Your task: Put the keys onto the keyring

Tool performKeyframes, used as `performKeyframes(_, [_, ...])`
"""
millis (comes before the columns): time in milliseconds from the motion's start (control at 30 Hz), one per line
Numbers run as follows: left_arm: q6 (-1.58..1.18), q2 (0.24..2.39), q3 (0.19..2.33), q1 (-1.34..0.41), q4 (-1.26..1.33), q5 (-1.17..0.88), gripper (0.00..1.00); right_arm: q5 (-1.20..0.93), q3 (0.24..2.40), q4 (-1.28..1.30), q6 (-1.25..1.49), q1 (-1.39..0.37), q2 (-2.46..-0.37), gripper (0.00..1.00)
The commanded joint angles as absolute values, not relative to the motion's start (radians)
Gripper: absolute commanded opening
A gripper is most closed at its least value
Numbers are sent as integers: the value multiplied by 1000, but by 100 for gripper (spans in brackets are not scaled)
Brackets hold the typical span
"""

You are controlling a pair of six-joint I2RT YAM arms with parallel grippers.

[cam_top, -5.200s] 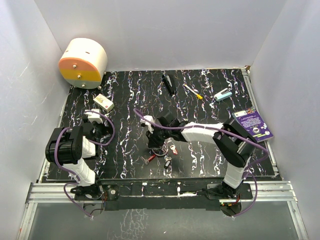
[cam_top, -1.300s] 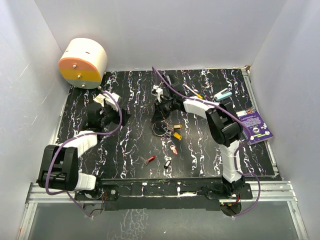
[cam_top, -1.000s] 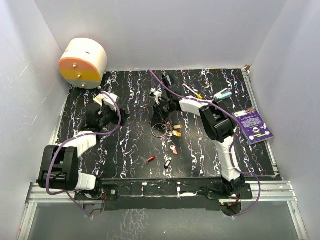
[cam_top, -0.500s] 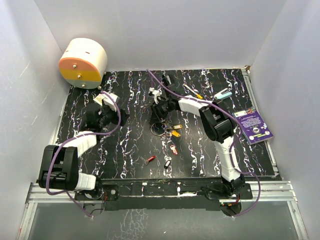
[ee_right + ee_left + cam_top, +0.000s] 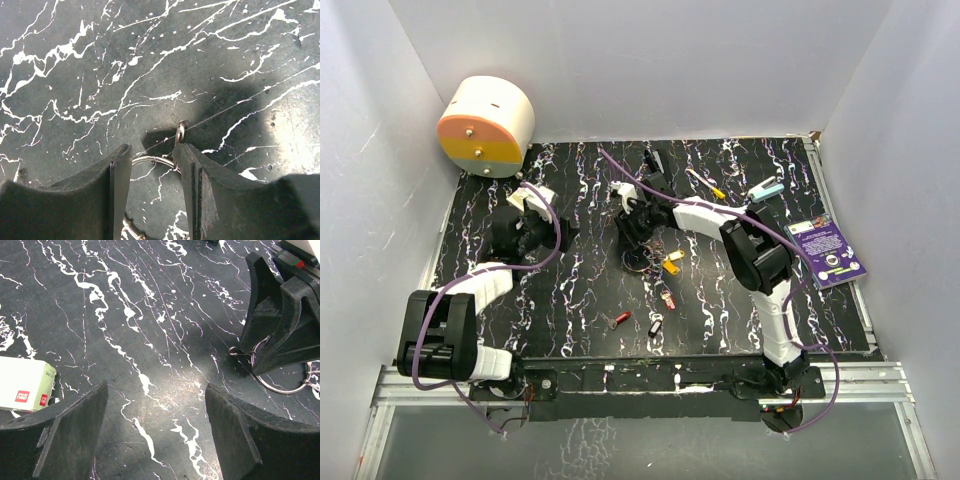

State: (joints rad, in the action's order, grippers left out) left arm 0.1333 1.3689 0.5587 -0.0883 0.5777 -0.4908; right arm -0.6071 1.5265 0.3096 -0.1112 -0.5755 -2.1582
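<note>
- Keyring [image 5: 150, 160]: thin silver wire ring, flat on the black marbled tabletop [image 5: 570, 290] at mid-table. Its wire crosses the gap between the right gripper's fingers.
- Right gripper [image 5: 152, 150]: fingers parted, tips down at the ring, 1 on each side.
- Left gripper [image 5: 155, 405]: fingers spread wide, nothing between them, near a small white box [image 5: 22, 390].
- Keys, 5 in view: two yellow keys [image 5: 672, 266] just beside the ring. Pink key [image 5: 668, 298], red key [image 5: 619, 320] and black key [image 5: 655, 327] lie nearer the arm bases.
</note>
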Motion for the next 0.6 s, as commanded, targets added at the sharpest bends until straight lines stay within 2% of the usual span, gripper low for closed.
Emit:
performKeyframes(0, [128,1348,555,-81,606,-524,77,-587,1509,273,-117,-571,-2084,47])
performKeyframes(267, [128,1347,551,-81,613,-526,77,-563,1471,244,-111,-586,-2038,41])
performKeyframes(567, [127,1351,549,-80,618,-528,77,-638,1490,247,-64,-590,-1976,43])
